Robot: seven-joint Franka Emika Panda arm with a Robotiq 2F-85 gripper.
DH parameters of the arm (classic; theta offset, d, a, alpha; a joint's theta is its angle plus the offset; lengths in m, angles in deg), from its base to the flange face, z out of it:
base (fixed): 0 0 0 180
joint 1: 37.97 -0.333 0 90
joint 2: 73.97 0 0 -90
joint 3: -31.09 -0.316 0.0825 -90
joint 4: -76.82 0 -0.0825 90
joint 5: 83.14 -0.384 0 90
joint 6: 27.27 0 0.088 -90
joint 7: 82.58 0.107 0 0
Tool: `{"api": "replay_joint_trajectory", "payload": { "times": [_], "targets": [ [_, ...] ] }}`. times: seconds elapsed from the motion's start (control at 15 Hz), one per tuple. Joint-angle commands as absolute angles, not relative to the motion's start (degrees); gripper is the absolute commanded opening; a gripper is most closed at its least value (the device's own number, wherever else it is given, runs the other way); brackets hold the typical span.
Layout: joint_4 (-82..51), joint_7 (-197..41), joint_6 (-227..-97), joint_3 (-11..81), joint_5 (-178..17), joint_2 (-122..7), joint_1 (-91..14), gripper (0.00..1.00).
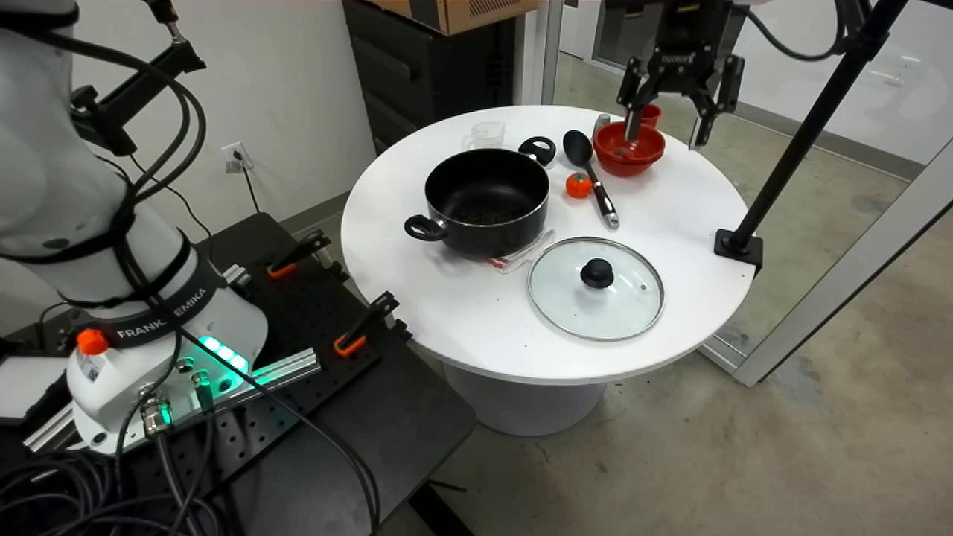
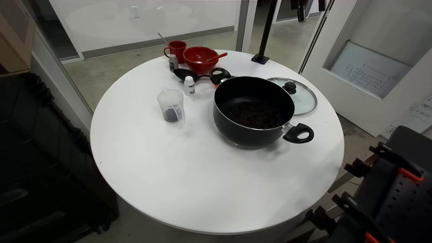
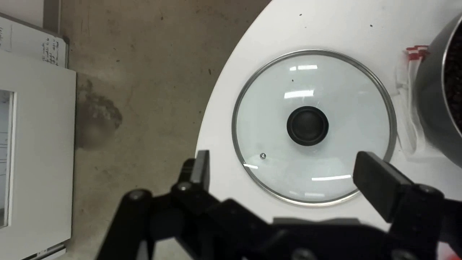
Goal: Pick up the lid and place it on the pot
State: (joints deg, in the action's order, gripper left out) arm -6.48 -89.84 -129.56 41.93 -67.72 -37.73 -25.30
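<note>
In the upper right of an exterior view, the gripper (image 1: 666, 129) hangs high with its jaws spread wide and only air between them; it has hold of nothing. In the wrist view its dark fingers (image 3: 375, 184) reach in from the bottom edge, far apart, the one toward the frame's right overlapping the rim of the lid (image 3: 335, 133) in that picture. The exterior view shows the gripper well apart from it.

The lid lies flat on the white table (image 1: 447, 305), right of centre in the wrist view. It is a round of clear glass edged in thin metal, with a black knob (image 3: 307, 126) facing up, a small metal-ringed vent and bright streaks of reflected light. The pot (image 2: 248, 135), black with two looped handles and dark bits inside, stands near it; a pale item (image 3: 406, 104) with red marks lies between the two.

On the dark band (image 1: 141, 327) at the arm's base, at left, the letters read "FRANK" and "EMIKA", a cable crossing between. Upside-down lettering on the gripper's body appears to spell "ROBOTIQ". Two small bottles (image 2: 189, 87), above and left of centre, carry print too small to read, as is the handwriting on a whiteboard (image 2: 366, 69) at upper right.
</note>
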Motion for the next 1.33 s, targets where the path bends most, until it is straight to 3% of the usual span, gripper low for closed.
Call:
{"api": "replay_joint_trajectory", "payload": {
  "times": [0.0, 0.67, 1.27],
  "targets": [
    [-6.23, -96.79, -133.53, 41.32, -65.39, -34.13, -23.5, 1.0],
    [-3.61, -103.7, -135.99, 39.31, -68.45, -31.37, -21.65, 1.0],
    [-7.27, -110.94, -149.58, 34.94, -77.87, -27.65, -16.72, 1.0]
  ]
}}
